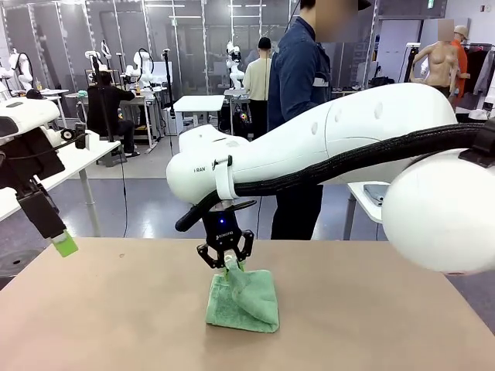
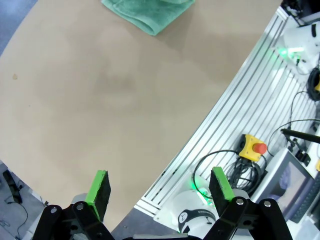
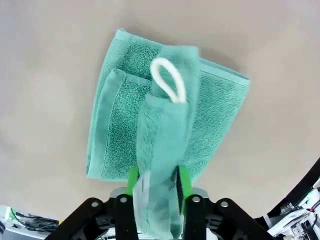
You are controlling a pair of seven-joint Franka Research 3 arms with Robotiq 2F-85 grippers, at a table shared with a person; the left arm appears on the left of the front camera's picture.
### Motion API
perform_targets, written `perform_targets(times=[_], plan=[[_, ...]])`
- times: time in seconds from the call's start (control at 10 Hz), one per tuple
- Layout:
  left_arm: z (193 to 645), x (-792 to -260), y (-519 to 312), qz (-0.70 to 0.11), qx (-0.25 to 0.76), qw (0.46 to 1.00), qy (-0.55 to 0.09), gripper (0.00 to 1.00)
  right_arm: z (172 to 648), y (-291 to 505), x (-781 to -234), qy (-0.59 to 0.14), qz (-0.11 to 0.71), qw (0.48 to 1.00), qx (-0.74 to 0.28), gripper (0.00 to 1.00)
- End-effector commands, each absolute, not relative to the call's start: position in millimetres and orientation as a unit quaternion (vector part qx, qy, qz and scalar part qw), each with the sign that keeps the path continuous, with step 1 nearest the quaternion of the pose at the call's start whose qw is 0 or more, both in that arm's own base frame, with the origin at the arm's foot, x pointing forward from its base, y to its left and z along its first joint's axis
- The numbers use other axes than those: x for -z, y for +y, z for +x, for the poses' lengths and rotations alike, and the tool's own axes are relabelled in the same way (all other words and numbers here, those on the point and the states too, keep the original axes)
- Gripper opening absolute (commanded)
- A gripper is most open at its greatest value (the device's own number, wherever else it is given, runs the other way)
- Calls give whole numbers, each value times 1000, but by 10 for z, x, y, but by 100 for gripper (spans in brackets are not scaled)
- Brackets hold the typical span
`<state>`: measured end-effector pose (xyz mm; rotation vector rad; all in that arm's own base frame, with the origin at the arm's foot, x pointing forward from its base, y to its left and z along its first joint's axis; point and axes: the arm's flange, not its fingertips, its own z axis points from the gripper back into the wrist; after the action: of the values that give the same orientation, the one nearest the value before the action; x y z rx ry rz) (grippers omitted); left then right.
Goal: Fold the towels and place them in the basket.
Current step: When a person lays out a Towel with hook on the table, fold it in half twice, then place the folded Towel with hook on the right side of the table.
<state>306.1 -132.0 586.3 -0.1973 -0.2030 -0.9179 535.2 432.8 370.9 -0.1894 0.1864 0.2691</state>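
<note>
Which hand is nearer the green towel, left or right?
Right. The right hand is at the far edge of the towel, a raised flap between its fingers; the left hand hovers open near the left edge of the table, well clear of it.

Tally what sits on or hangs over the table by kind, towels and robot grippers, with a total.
Mint-green towel: 1
Grippers: 2 (left gripper, right gripper)
Total: 3
</note>
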Motion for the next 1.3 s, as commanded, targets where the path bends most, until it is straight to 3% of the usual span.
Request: perform_targets(times=[0.0, 0.1, 0.2, 0.3, 1.2], plan=[[3081, -5862, -1320, -93, 442, 886, -103, 100, 5345, 4292, -3727, 98, -70, 984, -128, 56], [3081, -5862, -1320, -93, 442, 886, -103, 100, 5332, 4273, -3739, 93, -55, 986, -130, 100], [3081, -5862, -1320, -93, 442, 886, -103, 100, 5314, 4242, -3742, 89, -47, 987, -129, 93], [3081, -5862, -1320, -93, 442, 886, -103, 100, 5289, 4166, -3771, 80, -35, 988, -125, 100], [3081, -5862, -1320, -93, 442, 886, -103, 100, 5403, 4303, -3751, 88, -58, 987, -122, 100]])
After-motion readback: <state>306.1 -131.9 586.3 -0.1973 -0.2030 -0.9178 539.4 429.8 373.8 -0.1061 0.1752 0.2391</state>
